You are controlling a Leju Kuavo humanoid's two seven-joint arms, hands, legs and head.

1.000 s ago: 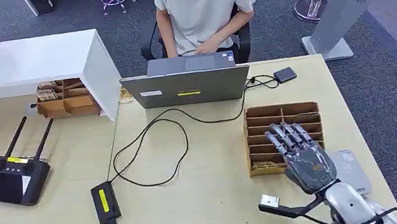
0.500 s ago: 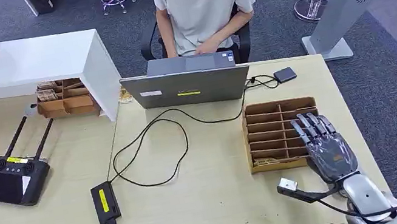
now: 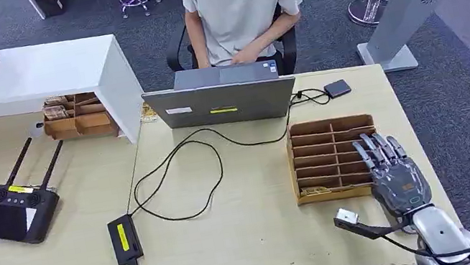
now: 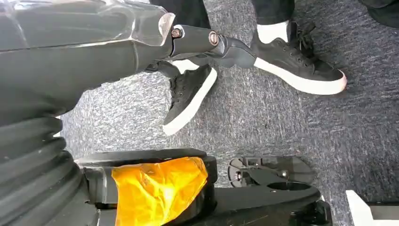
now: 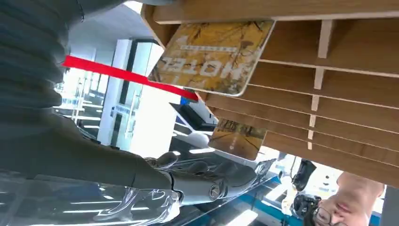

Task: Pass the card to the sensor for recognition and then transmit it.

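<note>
A wooden slotted card rack (image 3: 327, 153) stands on the table's right part. A yellow hotel card (image 5: 214, 56) stands in one of its slots, and a second card (image 5: 237, 139) sits a few slots away. Small yellow cards (image 3: 312, 192) show in the rack's front slot. My right hand (image 3: 395, 178) hovers at the rack's right front corner, fingers stretched out and apart, holding nothing. In the right wrist view my right hand (image 5: 179, 181) lies a little short of the cards, touching neither. My left hand (image 4: 117, 42) hangs over the carpet with nothing in it.
A laptop (image 3: 223, 102) stands at the far edge, with a person seated behind it. A black cable loops to a power brick (image 3: 125, 239). A remote controller (image 3: 16, 211), a white shelf (image 3: 32, 73) and a small black device (image 3: 337, 89) also stand here. A person's shoes (image 4: 301, 70) are on the floor.
My right hand has moved right and slightly farther from the table's front edge, from over the rack's front slots to its right corner. It now covers a grey pad seen earlier.
</note>
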